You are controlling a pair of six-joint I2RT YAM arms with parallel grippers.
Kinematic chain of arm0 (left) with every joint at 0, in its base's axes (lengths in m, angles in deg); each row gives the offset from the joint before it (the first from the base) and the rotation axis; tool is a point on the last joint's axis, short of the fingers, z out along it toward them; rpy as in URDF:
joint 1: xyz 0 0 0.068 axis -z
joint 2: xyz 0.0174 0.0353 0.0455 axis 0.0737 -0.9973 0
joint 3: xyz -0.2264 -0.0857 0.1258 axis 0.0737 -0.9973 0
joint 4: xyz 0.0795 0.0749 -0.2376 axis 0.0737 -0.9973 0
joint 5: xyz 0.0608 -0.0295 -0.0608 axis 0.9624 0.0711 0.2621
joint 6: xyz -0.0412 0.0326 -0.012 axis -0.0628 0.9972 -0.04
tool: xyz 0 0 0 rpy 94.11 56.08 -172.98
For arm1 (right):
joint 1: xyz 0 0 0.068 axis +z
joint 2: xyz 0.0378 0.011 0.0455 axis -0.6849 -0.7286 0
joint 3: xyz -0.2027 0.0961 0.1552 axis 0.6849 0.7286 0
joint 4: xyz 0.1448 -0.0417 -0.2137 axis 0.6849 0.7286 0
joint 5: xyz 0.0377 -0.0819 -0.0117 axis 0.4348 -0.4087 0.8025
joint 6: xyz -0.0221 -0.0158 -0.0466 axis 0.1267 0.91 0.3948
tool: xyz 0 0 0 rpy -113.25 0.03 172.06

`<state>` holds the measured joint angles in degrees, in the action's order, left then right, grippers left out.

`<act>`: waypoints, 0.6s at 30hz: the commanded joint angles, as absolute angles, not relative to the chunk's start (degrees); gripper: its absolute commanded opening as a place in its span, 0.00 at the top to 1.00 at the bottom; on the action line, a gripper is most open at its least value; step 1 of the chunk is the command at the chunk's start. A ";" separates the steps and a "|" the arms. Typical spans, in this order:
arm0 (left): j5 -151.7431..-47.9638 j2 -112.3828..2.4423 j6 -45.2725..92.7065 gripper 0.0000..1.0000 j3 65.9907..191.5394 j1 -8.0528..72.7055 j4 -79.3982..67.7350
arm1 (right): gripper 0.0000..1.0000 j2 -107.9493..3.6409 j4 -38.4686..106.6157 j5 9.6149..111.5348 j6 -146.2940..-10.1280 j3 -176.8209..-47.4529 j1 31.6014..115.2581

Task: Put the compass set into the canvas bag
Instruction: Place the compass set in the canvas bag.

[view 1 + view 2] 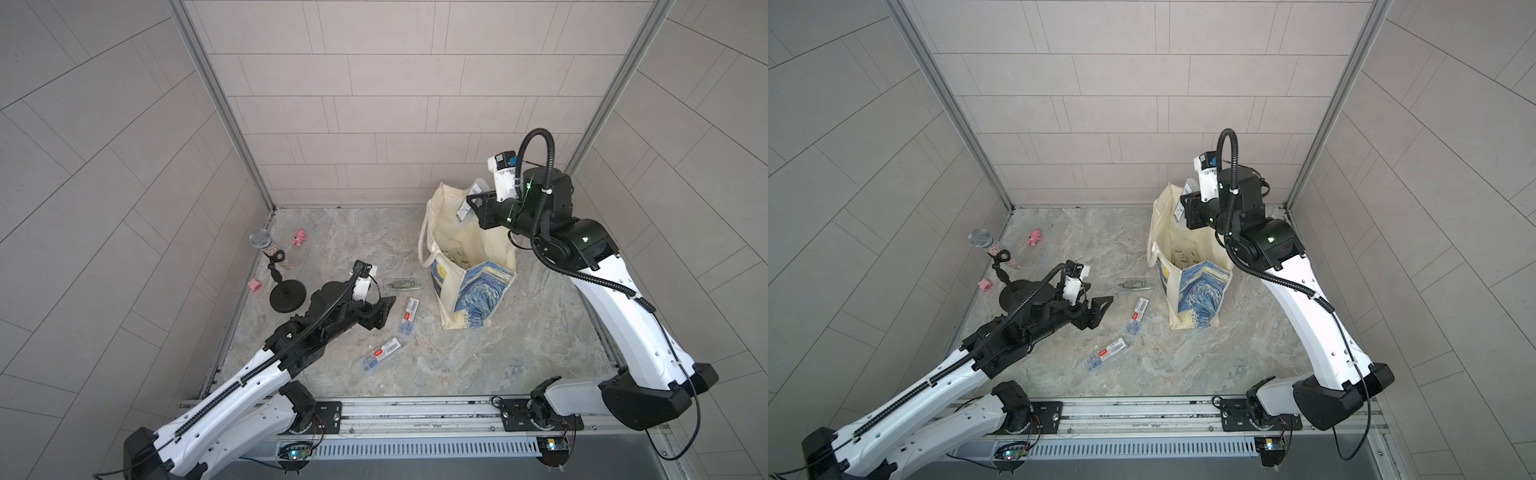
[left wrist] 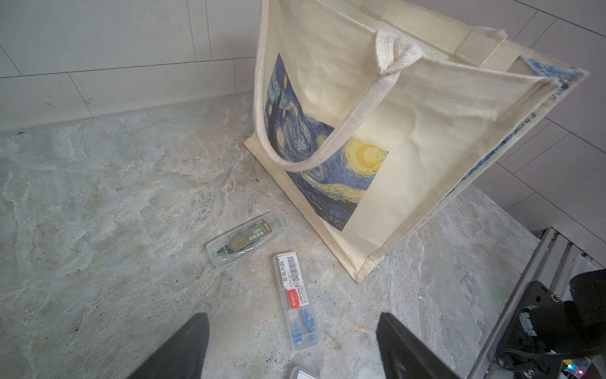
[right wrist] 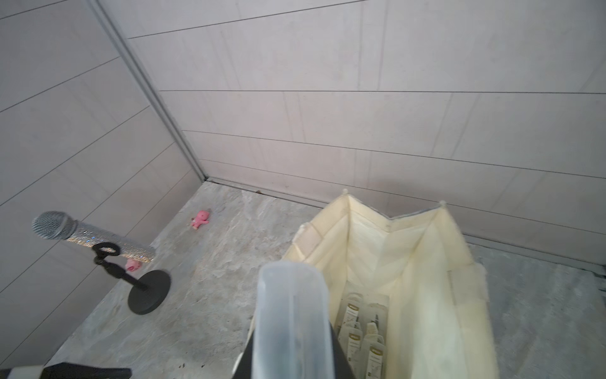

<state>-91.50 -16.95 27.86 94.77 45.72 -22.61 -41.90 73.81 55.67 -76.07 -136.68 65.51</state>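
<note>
Three clear cases lie loose on the worktop (image 1: 519, 353): a green-label case (image 1: 403, 284), a red-label case (image 1: 409, 314) and a second red-label case (image 1: 380, 354), all near the canvas bag (image 1: 482, 291), which stands upright and open. Left fingers (image 2: 183, 341) are spread wide, holding nothing, just beside the middle one. Right fingers (image 3: 244, 366) are clamped on a compass set (image 3: 292, 321) right over the bag's mouth, with more packs (image 3: 357, 325) already inside.

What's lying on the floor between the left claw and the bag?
A green-labelled case and a red-labelled case, shown in the left wrist view.
</note>
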 commanded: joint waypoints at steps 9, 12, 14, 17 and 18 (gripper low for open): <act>-89.82 -16.92 26.87 0.14 93.86 45.56 -23.64 | 1.00 -46.62 80.90 48.13 -72.78 -134.28 60.72; -89.77 -17.14 26.81 0.14 94.06 45.58 -23.68 | 1.00 -47.71 80.90 48.31 -72.69 -133.43 60.76; -89.78 -17.31 27.01 0.14 94.30 45.54 -24.11 | 1.00 -48.53 80.90 48.31 -72.60 -133.07 60.76; -89.47 -17.35 27.12 0.14 94.37 45.59 -24.51 | 1.00 -49.97 81.19 48.31 -72.52 -132.83 60.81; -89.38 -17.26 27.14 0.14 94.28 45.56 -24.44 | 1.00 -50.39 80.93 48.36 -72.60 -132.49 60.81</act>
<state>-90.15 -17.52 27.27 94.42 45.72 -23.49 -49.75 80.45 49.42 -73.38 -132.66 60.68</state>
